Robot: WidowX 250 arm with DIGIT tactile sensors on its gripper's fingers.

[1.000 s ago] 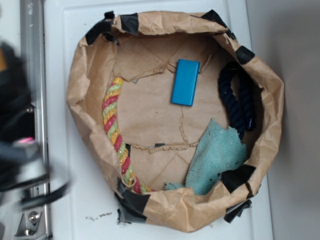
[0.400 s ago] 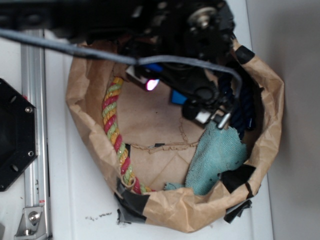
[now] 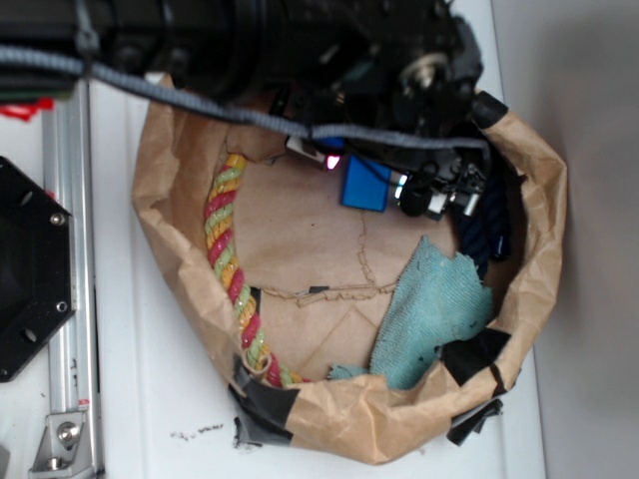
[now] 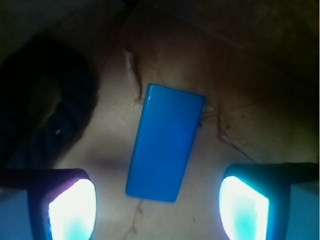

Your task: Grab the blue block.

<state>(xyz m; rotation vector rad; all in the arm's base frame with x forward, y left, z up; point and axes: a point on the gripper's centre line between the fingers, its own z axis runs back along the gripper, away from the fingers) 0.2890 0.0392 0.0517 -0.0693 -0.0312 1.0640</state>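
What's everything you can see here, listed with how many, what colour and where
blue block: one, bright blue, flat on the bag floor, between and just ahead of the open fingers
paper bag: one, brown with black tape, rolled down, on the white table
braided rope: one, red, yellow and green, along the bag's left wall
dark rope: one, navy, by the right wall
cloth: one, teal, frayed, lower right
gripper: one, black, fingers spread
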